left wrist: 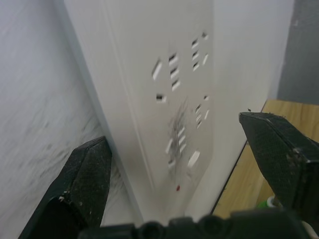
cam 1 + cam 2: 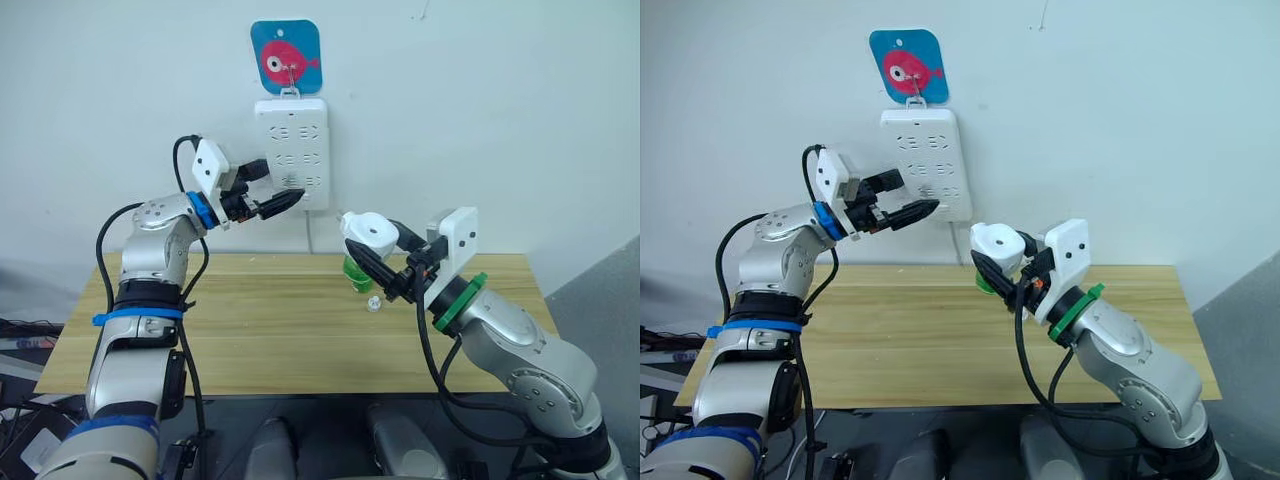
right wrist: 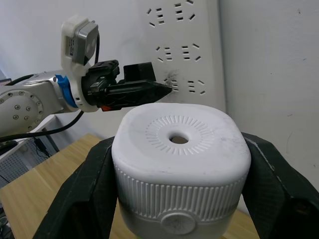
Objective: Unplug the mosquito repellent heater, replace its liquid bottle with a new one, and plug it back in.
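The mosquito repellent heater [image 2: 368, 230], a small white rounded unit with a round vent hole [image 3: 178, 139], is held above the table's back edge by my right gripper [image 2: 370, 243], shut on its two sides. A green liquid bottle [image 2: 356, 273] shows just beneath it; I cannot tell whether the two are joined. My left gripper [image 2: 280, 187] is raised to the lower left part of the white wall power strip [image 2: 292, 150]. It is open, with one finger [image 1: 87, 174] by the strip's side edge and the other in front of its face.
A wooden table [image 2: 270, 330] stands against the white wall. A small clear piece [image 2: 373, 303] lies on it near the bottle. A blue plaque with a red fish [image 2: 286, 58] hangs above the strip. A cable [image 2: 310, 232] drops from the strip.
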You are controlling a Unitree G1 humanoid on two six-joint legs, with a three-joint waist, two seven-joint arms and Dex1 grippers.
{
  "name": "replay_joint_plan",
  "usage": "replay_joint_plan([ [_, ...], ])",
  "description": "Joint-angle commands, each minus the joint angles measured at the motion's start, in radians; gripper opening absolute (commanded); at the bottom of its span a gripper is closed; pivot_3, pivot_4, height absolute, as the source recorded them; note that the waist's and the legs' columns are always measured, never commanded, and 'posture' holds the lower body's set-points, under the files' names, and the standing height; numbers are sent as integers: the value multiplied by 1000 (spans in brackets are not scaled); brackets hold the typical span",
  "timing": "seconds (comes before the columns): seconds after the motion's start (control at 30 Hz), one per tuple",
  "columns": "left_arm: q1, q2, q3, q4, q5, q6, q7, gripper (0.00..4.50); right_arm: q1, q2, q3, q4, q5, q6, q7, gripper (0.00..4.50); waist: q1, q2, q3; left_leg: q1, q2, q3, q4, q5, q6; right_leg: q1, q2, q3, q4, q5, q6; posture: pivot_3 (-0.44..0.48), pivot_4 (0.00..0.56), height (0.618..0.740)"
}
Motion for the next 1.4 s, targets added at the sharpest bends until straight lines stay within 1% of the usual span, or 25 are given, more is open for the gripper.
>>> replay_joint_plan([
  [0.03,-33,-5,9,-21,-6,-5,-10,3630,-13,15,-20,-54,-9,-7,17,2973,0,0,0,0,0,0,-1,0,0,0,0,0,0,0,0,-229,171,732],
  [0.1,-37,-8,11,-15,0,-10,-4,2969,-23,21,-16,-49,-21,-4,18,2973,-1,0,0,0,0,0,-1,0,0,0,0,0,0,0,0,-229,171,732],
  [0.23,-41,-13,5,1,25,-33,11,1787,-97,54,13,3,-82,21,-7,2973,-1,0,0,0,0,0,-1,0,0,0,0,0,0,0,0,-229,171,732],
  [0.27,-41,-13,4,4,33,-43,16,1566,-115,65,18,16,-95,32,-13,2973,2,0,0,0,0,0,0,0,0,0,0,0,0,0,0,-229,171,732],
  [0.3,-42,-12,5,9,41,-50,24,1489,-149,83,26,41,-116,45,-26,2973,4,0,0,0,0,-2,0,0,0,1,0,-2,0,0,0,-229,171,732],
  [0.43,-39,-7,6,17,58,-69,33,1394,-246,133,60,127,-206,73,-50,2973,4,0,0,0,0,-2,3,1,0,1,0,-1,0,2,2,-229,171,732],
  [0.53,-36,-7,9,9,54,-61,34,1380,-286,156,90,177,-277,67,-46,2973,5,0,0,0,-1,-2,3,1,0,1,0,-1,0,2,2,-220,172,732],
  [0.67,-31,-5,8,3,56,-62,36,1380,-290,182,117,213,-356,47,-35,2973,6,0,0,0,-1,-3,2,1,0,1,0,-2,0,2,2,-213,171,732],
  [0.93,-23,-4,8,-11,55,-58,36,1380,-286,230,122,266,-459,-3,-10,2973,6,0,0,0,-1,-2,2,1,0,1,0,-2,1,2,2,-210,169,732],
  [1.3,-10,-4,6,-32,53,-54,33,1380,-296,292,116,346,-544,-34,24,2973,5,0,0,0,-1,-3,2,1,0,1,0,-2,1,2,2,-199,167,732],
  [1.33,-7,-4,5,-36,54,-53,32,1380,-300,298,115,353,-550,-35,28,2973,5,0,0,0,-1,-3,2,1,0,1,0,-2,1,4,-1,-199,167,732],
  [1.4,-7,-4,6,-38,51,-50,33,1375,-300,308,115,357,-557,-33,37,2973,4,0,0,0,-1,-2,2,1,0,1,0,-2,1,4,-1,-199,167,732],
])
